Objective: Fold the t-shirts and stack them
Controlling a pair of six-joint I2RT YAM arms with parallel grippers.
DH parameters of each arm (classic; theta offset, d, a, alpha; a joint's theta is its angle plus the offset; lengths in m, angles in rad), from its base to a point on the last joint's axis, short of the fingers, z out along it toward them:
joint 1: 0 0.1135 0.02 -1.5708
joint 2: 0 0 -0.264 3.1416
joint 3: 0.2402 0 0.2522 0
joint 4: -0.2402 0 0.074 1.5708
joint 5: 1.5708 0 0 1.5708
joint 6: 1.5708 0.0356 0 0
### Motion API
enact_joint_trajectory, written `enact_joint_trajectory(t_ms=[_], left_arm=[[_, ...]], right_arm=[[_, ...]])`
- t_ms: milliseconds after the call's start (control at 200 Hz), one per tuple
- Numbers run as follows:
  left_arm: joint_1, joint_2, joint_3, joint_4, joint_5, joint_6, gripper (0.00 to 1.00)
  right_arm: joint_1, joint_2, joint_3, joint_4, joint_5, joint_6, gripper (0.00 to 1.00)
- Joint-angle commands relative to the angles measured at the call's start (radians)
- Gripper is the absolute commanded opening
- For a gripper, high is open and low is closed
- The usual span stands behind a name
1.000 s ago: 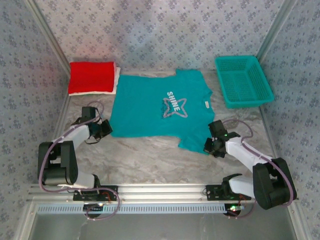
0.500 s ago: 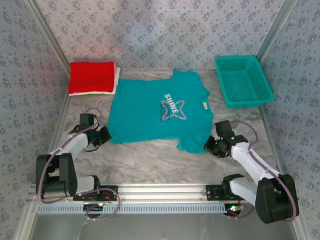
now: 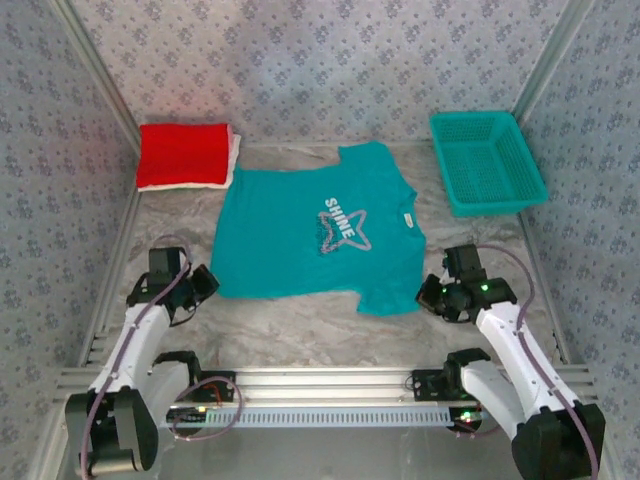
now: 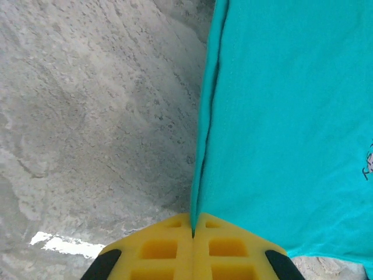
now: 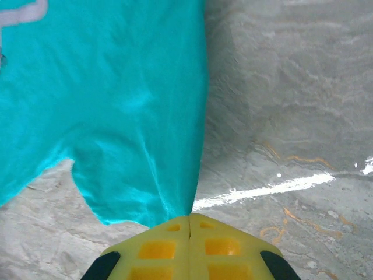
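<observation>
- Left wrist: the left jaws are seen clamped together on the teal t-shirt [image 4: 280,116] edge.
- The right jaws are clamped on its near-right corner.
- It is spread on the counter [image 3: 300,320], beside the mesh basket [image 3: 487,117].

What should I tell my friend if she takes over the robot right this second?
The left gripper is shut, pinching the near left edge of the teal t-shirt.
The right gripper is shut, pinching its near right corner.
The teal t-shirt lies spread on the table, print up, not folded.
The red t-shirt is folded and sits on the folded white t-shirt at the far left.
The basket is at the far right.
Done: red and white are folded and stacked.
Left: fold the teal one and put it on that stack.
</observation>
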Motion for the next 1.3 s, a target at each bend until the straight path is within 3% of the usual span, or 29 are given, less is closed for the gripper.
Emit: enact_joint_trajectory(t_ms=[0, 340, 510, 770, 1299], left_arm=[[0.008, 0.017, 0.009, -0.043, -0.014, -0.02, 0.0], [0.027, 0.002, 0.032, -0.024, -0.036, -0.009, 0.0], [0.053, 0.071, 0.069, 0.025, -0.021, 0.003, 0.0], [0.127, 0.16, 0.165, 0.053, 0.009, 0.043, 0.0], [0.129, 0.443, 0.386, 0.061, 0.03, 0.099, 0.0]], right_arm=[[-0.014, -0.005, 0.011, -0.05, -0.015, -0.013, 0.0], [-0.032, -0.035, 0.025, 0.036, -0.08, 0.011, 0.0], [-0.047, 0.084, 0.102, 0.147, -0.141, -0.007, 0.0], [-0.055, 0.214, 0.285, 0.204, -0.117, -0.038, 0.0], [-0.071, 0.419, 0.396, 0.326, -0.069, -0.007, 0.0]])
